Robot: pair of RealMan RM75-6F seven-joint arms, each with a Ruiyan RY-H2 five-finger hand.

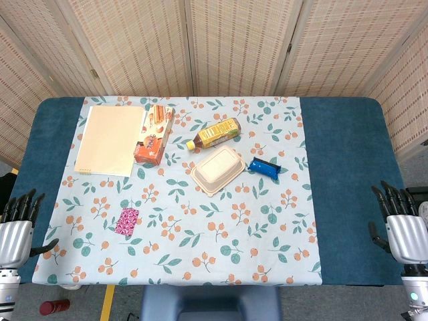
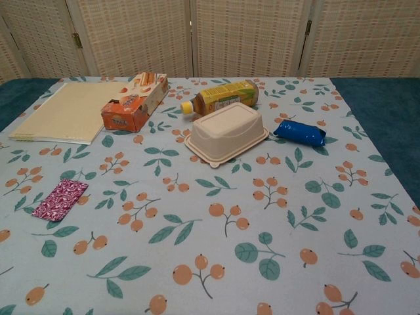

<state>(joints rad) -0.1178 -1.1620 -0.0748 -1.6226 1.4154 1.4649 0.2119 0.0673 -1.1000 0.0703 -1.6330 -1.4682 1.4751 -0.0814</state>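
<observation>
My left hand (image 1: 17, 231) hangs open at the table's near left corner, fingers spread upward, holding nothing. My right hand (image 1: 401, 224) is open at the near right edge, also empty. Both stay off the floral cloth (image 1: 221, 234); the chest view shows neither hand. A beige lidded food container (image 1: 218, 169) (image 2: 227, 132) sits mid-table. Behind it lies a yellow drink bottle (image 1: 215, 134) (image 2: 221, 96) on its side. A blue packet (image 1: 264, 167) (image 2: 299, 132) rests to the container's right. A small magenta packet (image 1: 127, 221) (image 2: 60, 199) lies nearest my left hand.
An orange snack box (image 1: 155, 134) (image 2: 134, 102) lies at the back left beside a cream notebook (image 1: 110, 139) (image 2: 69, 111). Blue tablecloth (image 1: 348, 187) shows on both sides of the floral cloth. Woven screens (image 1: 234, 47) stand behind the table. A red object (image 1: 53, 307) lies on the floor.
</observation>
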